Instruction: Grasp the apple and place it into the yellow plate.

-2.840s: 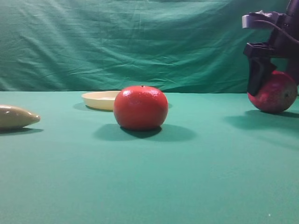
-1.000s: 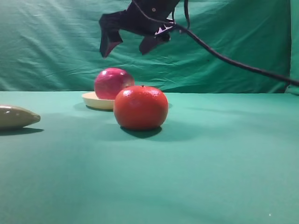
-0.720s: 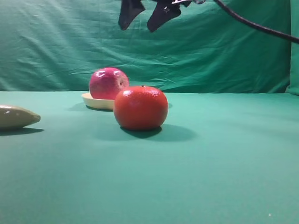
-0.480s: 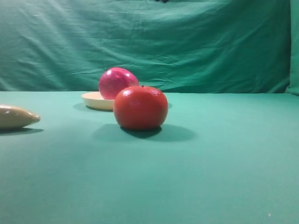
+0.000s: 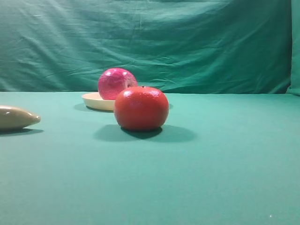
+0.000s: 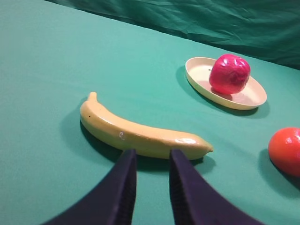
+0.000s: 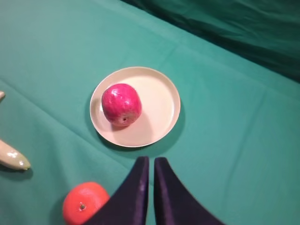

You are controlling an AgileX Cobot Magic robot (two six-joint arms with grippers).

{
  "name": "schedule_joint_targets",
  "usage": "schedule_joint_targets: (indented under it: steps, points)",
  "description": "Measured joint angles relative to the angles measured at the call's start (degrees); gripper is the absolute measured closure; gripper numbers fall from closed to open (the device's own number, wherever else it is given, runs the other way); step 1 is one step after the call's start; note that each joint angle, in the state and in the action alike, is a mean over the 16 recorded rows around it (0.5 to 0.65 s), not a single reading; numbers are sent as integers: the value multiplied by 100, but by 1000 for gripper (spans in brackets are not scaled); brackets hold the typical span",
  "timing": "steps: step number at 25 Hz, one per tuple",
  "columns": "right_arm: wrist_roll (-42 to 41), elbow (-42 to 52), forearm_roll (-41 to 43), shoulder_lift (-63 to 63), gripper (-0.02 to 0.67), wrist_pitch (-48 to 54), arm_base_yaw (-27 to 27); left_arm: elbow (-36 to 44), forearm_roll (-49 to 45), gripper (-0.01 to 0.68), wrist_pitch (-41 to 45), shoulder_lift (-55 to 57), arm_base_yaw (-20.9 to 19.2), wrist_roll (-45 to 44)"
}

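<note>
- Exterior high view: the apple [image 5: 116, 83] sits in the yellow plate [image 5: 95, 101], at the back of the green table [image 5: 225, 164]. An orange-red fruit [image 5: 141, 108] stands in front of the plate, partly hiding it. A banana [image 5: 16, 117] lies at the left edge. No gripper is in view.
- Left wrist view: the left gripper [image 6: 151, 161] has its fingers slightly apart, holding nothing, just beside the banana [image 6: 140, 136]. The apple [image 6: 229, 74] rests in the plate [image 6: 199, 82], well apart.
- Right wrist view: the right gripper [image 7: 149, 171] is above the table with fingers pressed almost together, empty. The apple [image 7: 122, 104] lies left of centre in the plate [image 7: 161, 101]; the orange-red fruit [image 7: 85, 203] is at lower left.
</note>
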State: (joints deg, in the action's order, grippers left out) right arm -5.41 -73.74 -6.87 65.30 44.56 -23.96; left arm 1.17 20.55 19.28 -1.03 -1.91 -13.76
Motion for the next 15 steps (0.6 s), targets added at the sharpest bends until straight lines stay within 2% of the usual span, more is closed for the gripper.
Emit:
schedule_joint_targets:
  steps: [8, 15]
  points:
    - [31, 1944, 4, -2115, 649, -809, 0, 0, 0, 516, 0, 0, 0, 0]
    - [26, 3005, 8, -3623, 649, -796, 0, 0, 0, 516, 0, 0, 0, 0]
